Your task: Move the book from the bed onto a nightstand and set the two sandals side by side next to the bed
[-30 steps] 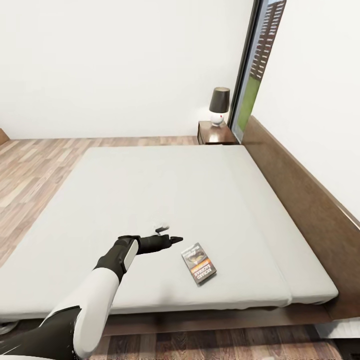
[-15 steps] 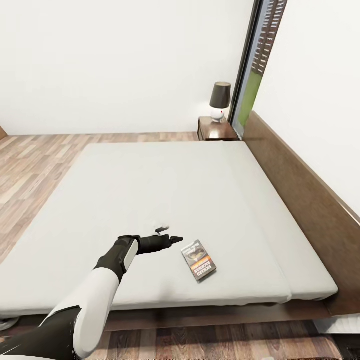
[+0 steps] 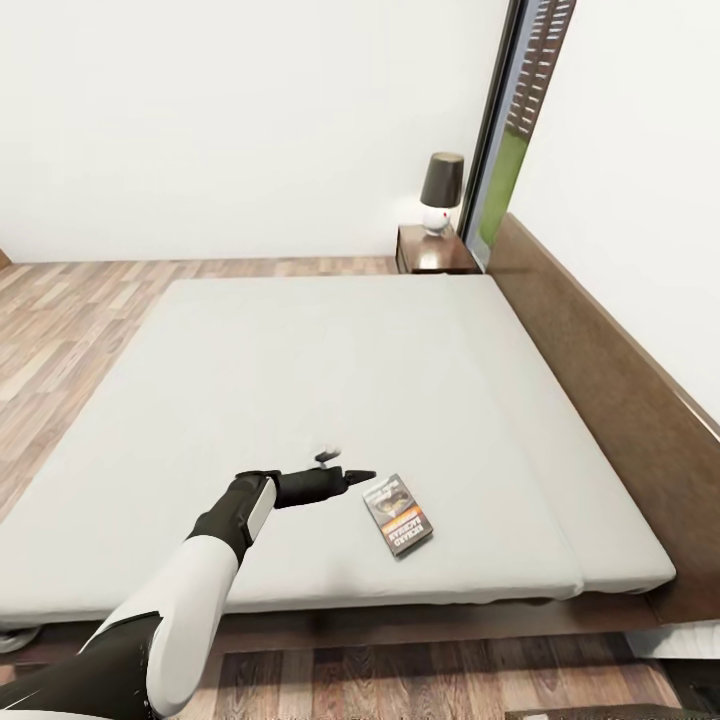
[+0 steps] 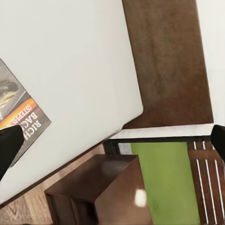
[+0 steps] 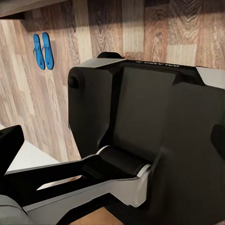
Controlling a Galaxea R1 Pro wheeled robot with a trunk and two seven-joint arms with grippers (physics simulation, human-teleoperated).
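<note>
**Near the bed's side edge: book not yet lifted**

Over the mattress, close to the near edge of the bed [image 3: 300,360], I am reaching my left gripper [image 3: 362,476] toward the book [image 3: 398,515]. The fingertips are pointing at its upper corner from just beside it, not touching as far as I can judge. In the left wrist view the fingers are standing spread wide at either side of the frame, with the book [image 4: 21,117] lying flat beside one tip. Nothing is pinched.

The book is lying near the middle of that edge. A nightstand [image 3: 432,252] carrying a lamp [image 3: 440,192] is standing at the far corner, well apart, so the carry is all ahead.

My right gripper [image 5: 112,140] is hanging spread over the base. Both sandals [image 5: 42,50] are lying side by side on the floor [image 5: 154,33]; whether they are near enough to the bed, I cannot tell.
</note>
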